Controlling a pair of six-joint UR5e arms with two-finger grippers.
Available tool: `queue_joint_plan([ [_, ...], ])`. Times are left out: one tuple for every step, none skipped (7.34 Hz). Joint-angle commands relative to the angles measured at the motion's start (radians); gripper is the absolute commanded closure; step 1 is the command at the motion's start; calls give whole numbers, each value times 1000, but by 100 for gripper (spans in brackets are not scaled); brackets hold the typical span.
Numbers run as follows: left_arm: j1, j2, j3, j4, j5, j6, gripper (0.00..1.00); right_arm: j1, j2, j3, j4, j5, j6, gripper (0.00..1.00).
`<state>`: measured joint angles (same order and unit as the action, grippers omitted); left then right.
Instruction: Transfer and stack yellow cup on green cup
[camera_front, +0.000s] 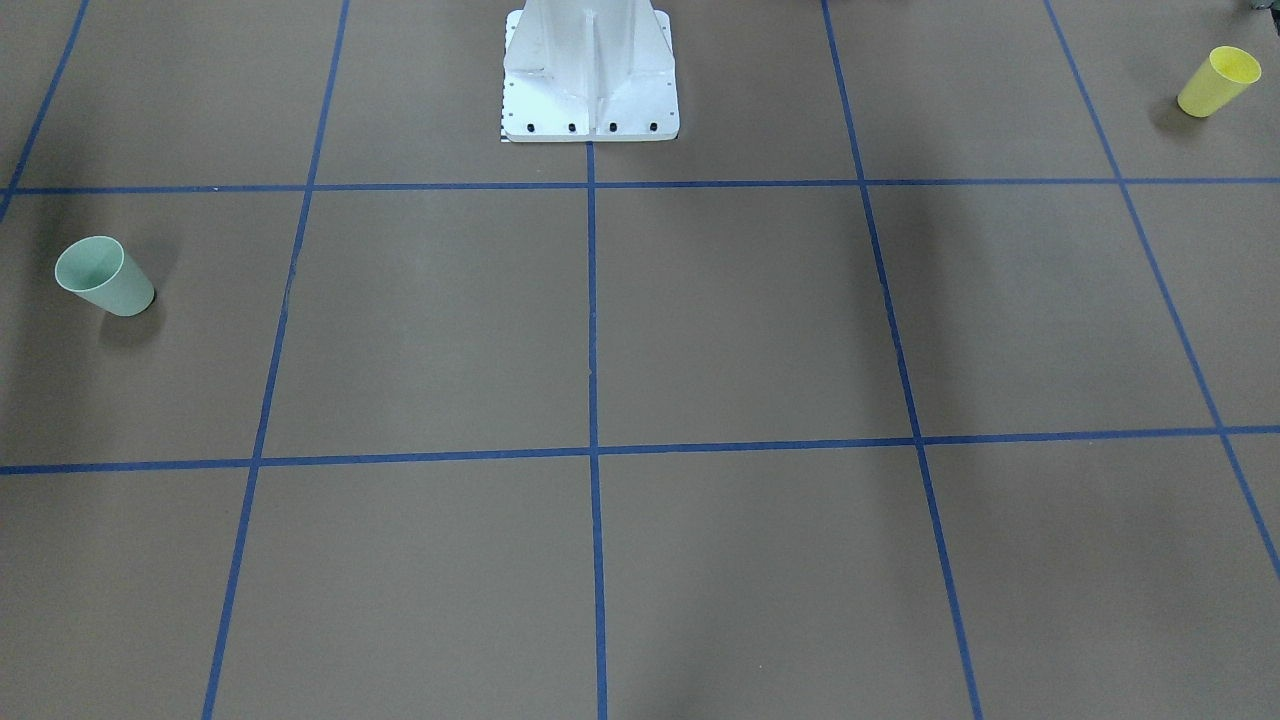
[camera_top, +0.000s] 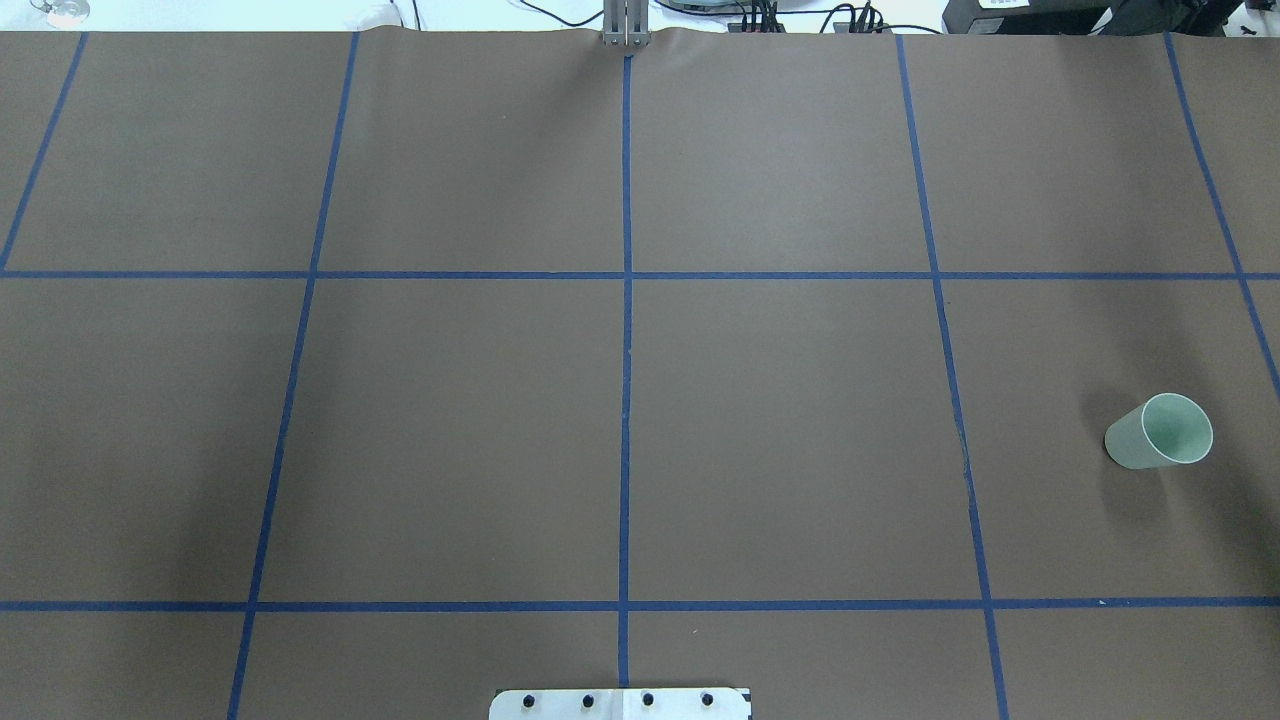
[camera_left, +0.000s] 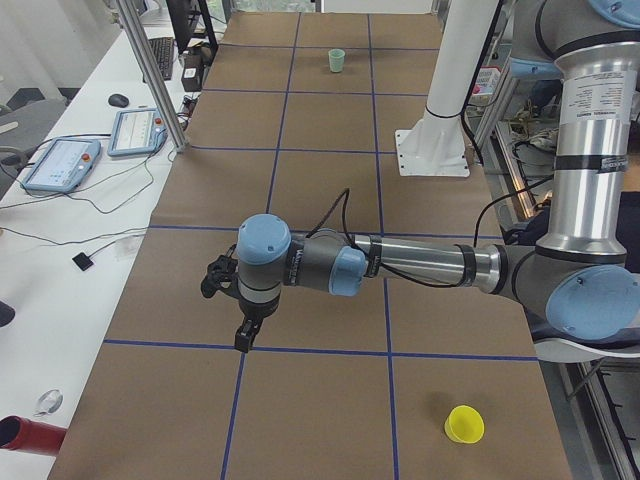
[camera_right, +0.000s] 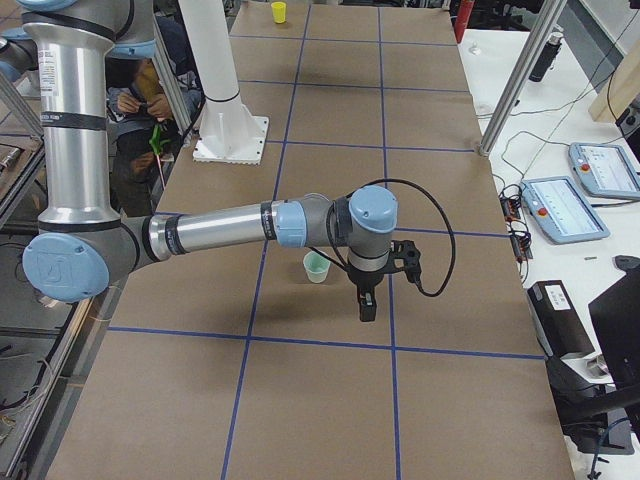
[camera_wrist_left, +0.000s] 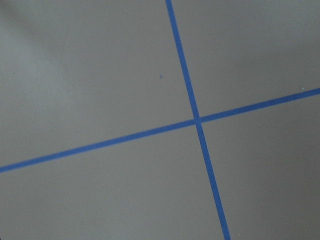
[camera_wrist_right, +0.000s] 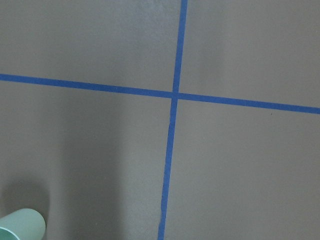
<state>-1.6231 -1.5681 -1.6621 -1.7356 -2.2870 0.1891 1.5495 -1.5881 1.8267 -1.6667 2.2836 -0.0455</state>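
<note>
Yellow cup (camera_front: 1218, 82) and green cup (camera_front: 103, 277) stand well apart at opposite ends of the table (camera_top: 460, 420) — neither is held.

The yellow cup sits upright, mouth up, at the robot's left end on the side nearest the robot. The green cup stands upright, mouth up, at the right end, inside a square of the blue tape grid (camera_wrist_left: 195, 120), and its rim shows in the lower-left corner of the right wrist view. The left gripper (camera_left: 243, 338) hangs pointing down over a tape line, well apart from the yellow cup; the right gripper (camera_right: 366, 308) hangs pointing down near the green cup. Both show only in the side views, so I cannot tell how far either is parted — nothing shows between the fingers. The white pedestal (camera_front: 590, 70) stands midway along the robot's edge.
</note>
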Motion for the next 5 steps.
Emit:
queue_joint_plan([
  [0,-3,1,-105,-6,-5,0,1,-7,22,68,-3,-5,0],
  [0,-10,27,-113,-6,-22,0,1,-4,23,76,-1,-1,0],
  [0,-21,24,-142,-6,-39,0,1,-1,28,90,1,-11,0],
  [0,-18,27,-194,-6,-39,0,1,-9,20,149,4,2,0],
  [0,-16,28,-203,-6,-40,0,1,-10,17,154,8,4,0],
])
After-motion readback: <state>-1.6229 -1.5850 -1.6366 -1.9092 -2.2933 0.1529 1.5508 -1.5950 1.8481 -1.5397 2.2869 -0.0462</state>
